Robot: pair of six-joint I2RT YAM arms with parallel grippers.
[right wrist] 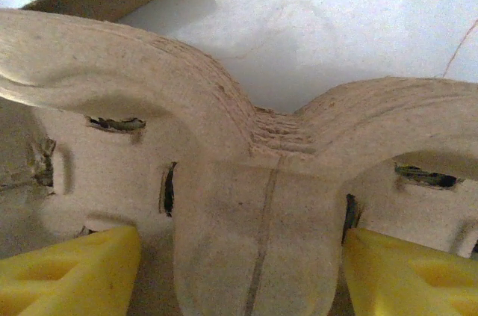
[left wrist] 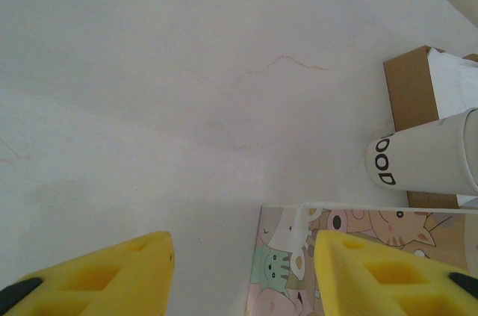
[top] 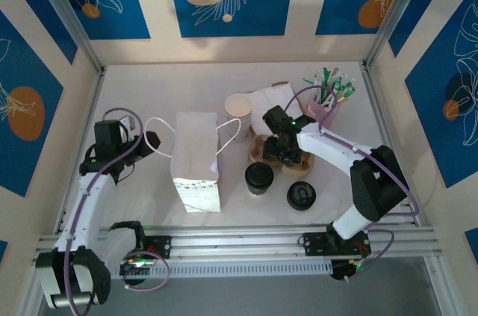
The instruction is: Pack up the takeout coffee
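The coffee (top: 259,177) stands upright on the table (top: 149,84), near the middle. It is just right of the white bag (top: 196,159) and just near of the pulp carrier (top: 258,150). A loose black lid (top: 301,195) lies to its right, apart from it.

The right gripper (top: 287,155) hangs over the carrier. Its yellow fingers (right wrist: 71,271) are spread to either side of the carrier's centre ridge (right wrist: 254,219), without clamping it.

The left gripper (top: 153,140) sits at the bag's left side by a handle. Its fingers (left wrist: 112,271) are apart, and the bag's printed edge (left wrist: 291,256) shows between them, unpinched.

A cup stack (top: 239,107) stands farther back.
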